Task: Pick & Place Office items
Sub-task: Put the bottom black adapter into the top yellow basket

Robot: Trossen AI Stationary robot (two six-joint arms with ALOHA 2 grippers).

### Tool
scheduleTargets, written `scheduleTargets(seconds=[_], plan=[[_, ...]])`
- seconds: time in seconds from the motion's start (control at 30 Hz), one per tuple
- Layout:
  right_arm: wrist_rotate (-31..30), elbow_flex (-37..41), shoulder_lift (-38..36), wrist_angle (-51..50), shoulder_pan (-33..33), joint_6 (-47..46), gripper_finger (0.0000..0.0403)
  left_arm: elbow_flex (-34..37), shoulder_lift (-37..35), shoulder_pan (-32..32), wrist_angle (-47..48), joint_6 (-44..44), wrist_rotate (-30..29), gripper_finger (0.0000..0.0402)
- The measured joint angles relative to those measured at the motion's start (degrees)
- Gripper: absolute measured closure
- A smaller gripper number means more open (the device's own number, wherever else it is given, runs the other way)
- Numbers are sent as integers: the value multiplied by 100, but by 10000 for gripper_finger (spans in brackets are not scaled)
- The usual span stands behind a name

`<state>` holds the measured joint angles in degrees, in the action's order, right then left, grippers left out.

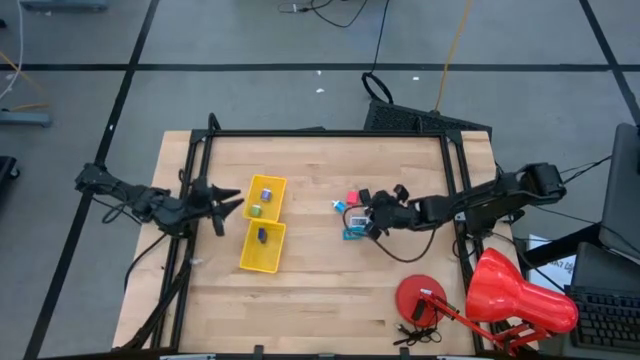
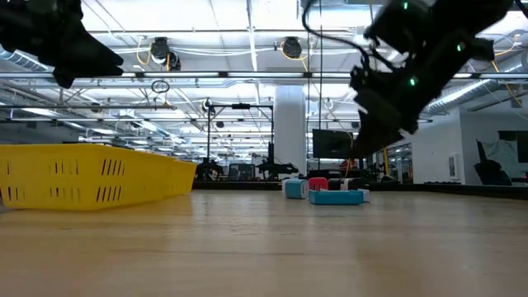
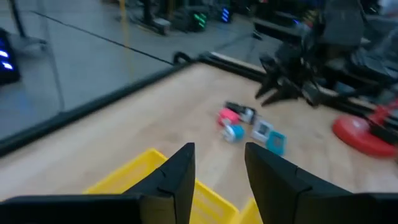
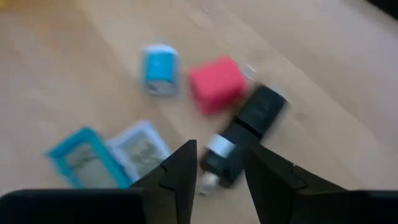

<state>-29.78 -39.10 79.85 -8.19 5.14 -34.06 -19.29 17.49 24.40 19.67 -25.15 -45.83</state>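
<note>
- No words, brands or numbers come up readable anywhere on the table, from any view.
- The small stationery pieces (image 4: pixel 214 84) beside the yellow tray (image 1: pixel 263 237) show plain coloured faces, no legible label.
- Papers near the red desk lamp (image 1: pixel 515 290) carry print too small to read.

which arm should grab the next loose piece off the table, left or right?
Right. The right gripper hangs open directly over the loose cluster, with the black piece lined up between its fingers. The left gripper waits, open, beside the yellow tray, well away from the cluster.
</note>
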Motion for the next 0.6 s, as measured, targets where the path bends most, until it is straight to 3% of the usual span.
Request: scheduleTargets(seconds=[0.33,0.6], plan=[[1085,764,203,1562,-581,338,219,0,97,0,-21,193,-128,255],[1179,830,323,1703,-856,672,187,4,127,0,-19,99,-130,234]])
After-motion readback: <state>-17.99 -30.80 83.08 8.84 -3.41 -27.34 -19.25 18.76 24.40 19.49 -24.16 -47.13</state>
